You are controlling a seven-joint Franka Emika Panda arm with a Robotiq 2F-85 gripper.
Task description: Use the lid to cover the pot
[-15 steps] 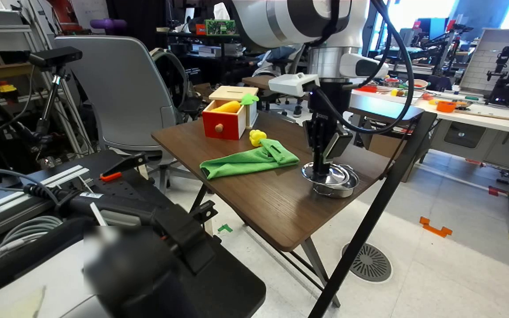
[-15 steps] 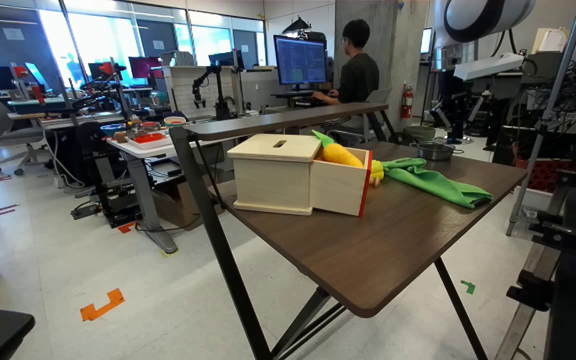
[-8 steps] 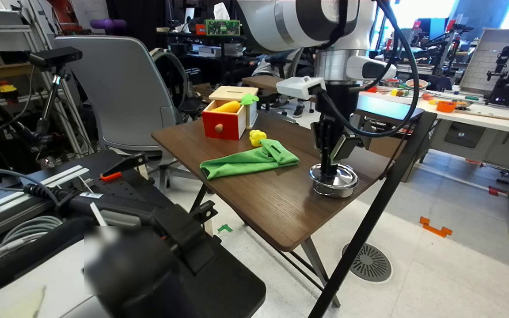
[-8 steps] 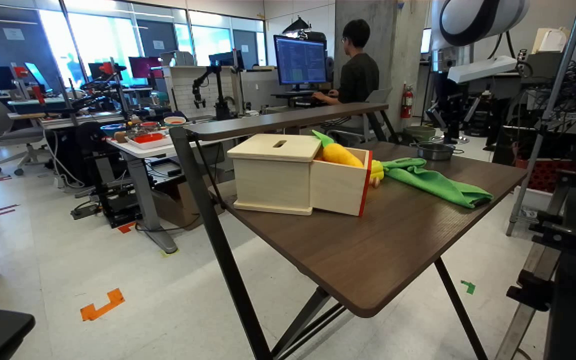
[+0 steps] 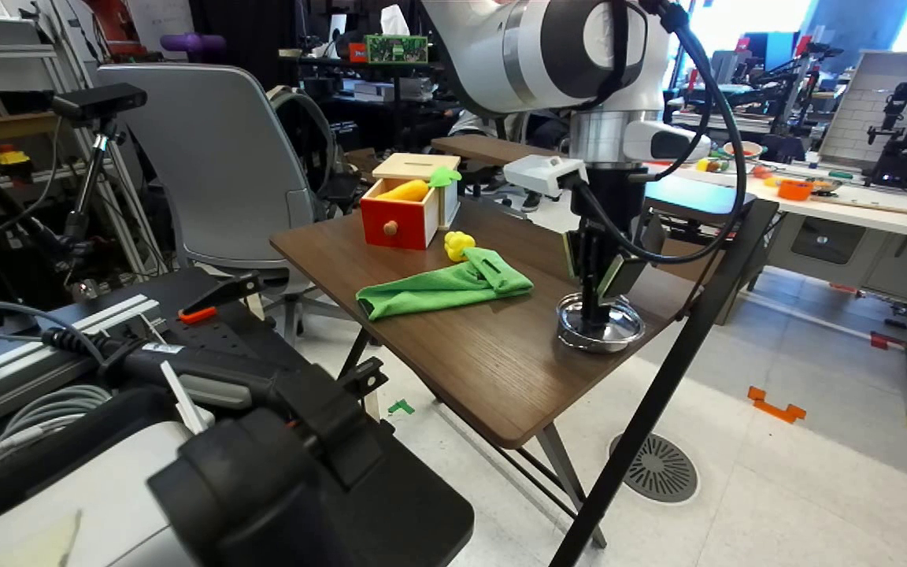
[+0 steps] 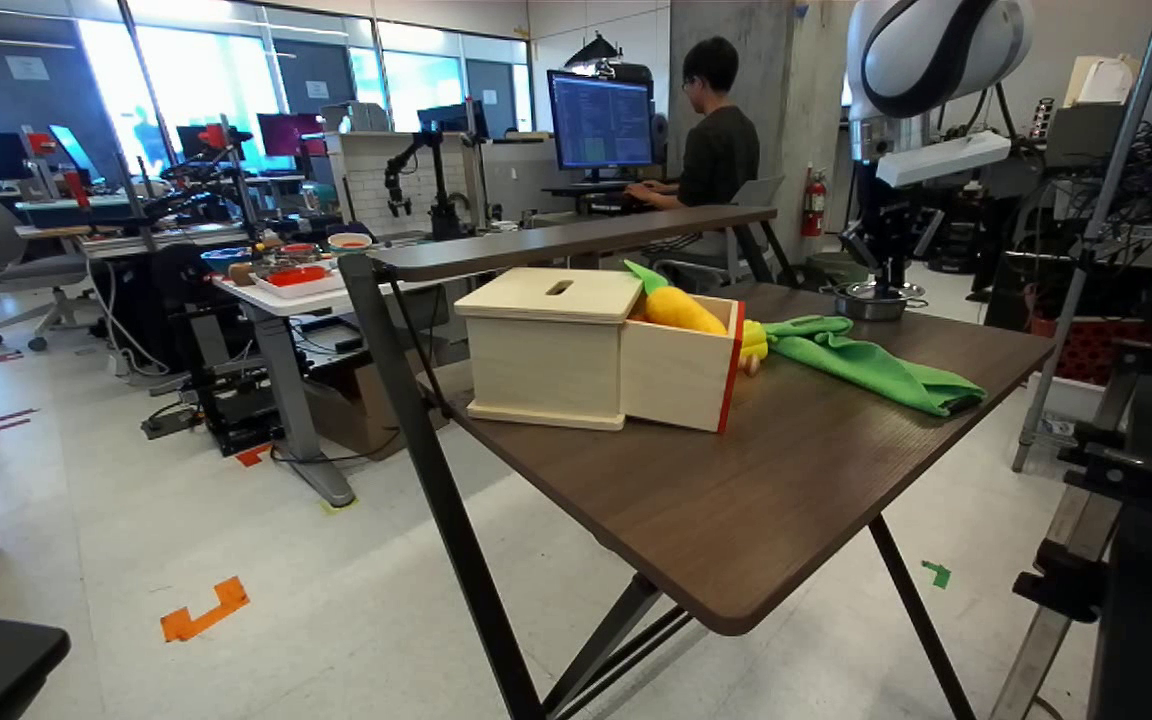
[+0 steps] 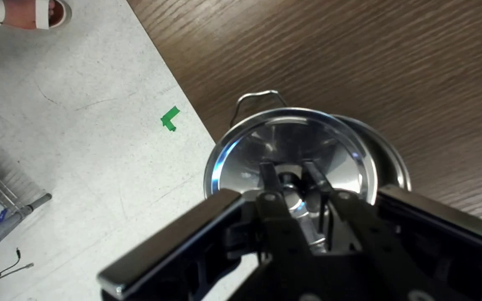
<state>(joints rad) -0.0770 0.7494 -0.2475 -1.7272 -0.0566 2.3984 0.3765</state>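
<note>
Silvery lid [image 7: 289,140] is over the pot [image 7: 385,154] on the bench [image 5: 485,370], knob [image 7: 290,179] clamped in my nearly closed pincer [image 7: 289,168]; I'd nudge it level toward the peeking rim [image 7: 401,171], releasing only once it seats

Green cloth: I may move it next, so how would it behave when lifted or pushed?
The green cloth is probably floppy, judging by its folds. It looks thin, so likely light. Lying low, it might bunch rather than roll if pushed.

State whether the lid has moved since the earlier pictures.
Yes: in an exterior view the lid has shifted rightward in the picture and slightly down, farther from the green cloth, which stayed put.
</note>
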